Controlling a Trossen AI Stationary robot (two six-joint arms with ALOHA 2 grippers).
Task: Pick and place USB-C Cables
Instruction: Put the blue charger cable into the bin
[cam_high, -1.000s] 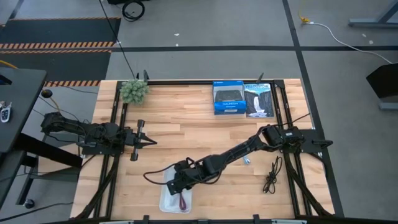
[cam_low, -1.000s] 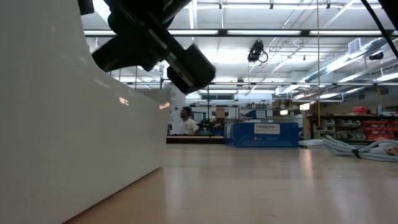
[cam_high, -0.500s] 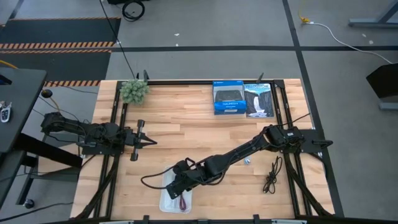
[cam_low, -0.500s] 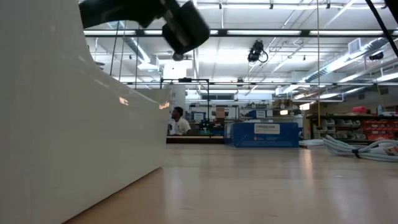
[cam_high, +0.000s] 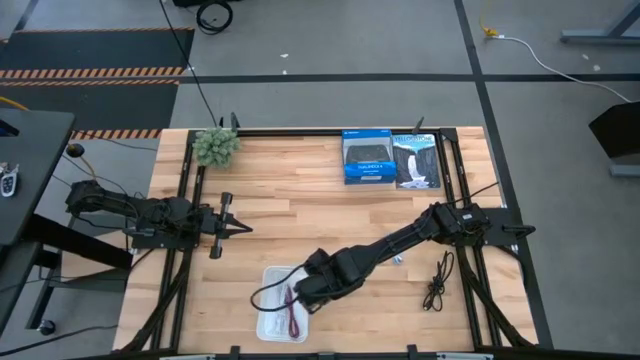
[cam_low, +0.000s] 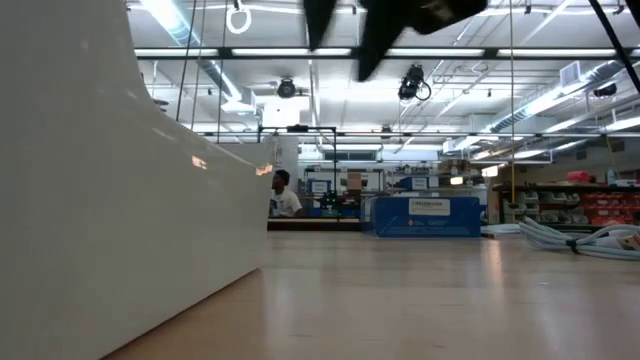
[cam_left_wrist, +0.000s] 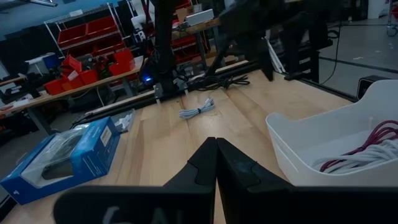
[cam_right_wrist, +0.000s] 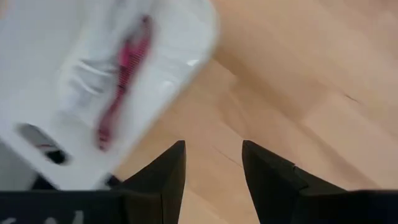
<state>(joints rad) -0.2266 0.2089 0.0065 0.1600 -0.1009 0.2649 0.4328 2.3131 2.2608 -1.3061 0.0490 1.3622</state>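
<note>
Right at the near edge of the wooden surface (cam_high: 300, 205), at about six o'clock, sits the white rectangular tray (cam_high: 268, 322), and coiled inside it are the dark red cable (cam_high: 292, 312) and the white cable (cam_left_wrist: 348, 160), lying against each other. A loop of dark cord (cam_high: 262, 294) arches over the tray's rim. The right pincer (cam_high: 308, 292) hangs just beside the tray's right edge, its two fingers apart with nothing between them and bare wood showing in the gap; its arm stretches back toward four o'clock.

Farther along, near the middle right of the surface, the pale blue-grey cable (cam_high: 398, 259) lies bundled beside that arm. Off at four o'clock, by the right frame rail, the black cable (cam_high: 437, 283) lies in a long loose loop, well apart from the tray.

Over at nine o'clock the left pincer (cam_high: 240, 228) waits above the wood with its fingers pressed together, pointing toward the centre.

At the far edge, around one o'clock, a blue-and-black product box and a flat picture-covered packet lie side by side, and at eleven o'clock stands the green fuzzy plant (cam_high: 216, 146). Beyond the surface a person (cam_low: 283, 199) shows in the room.
</note>
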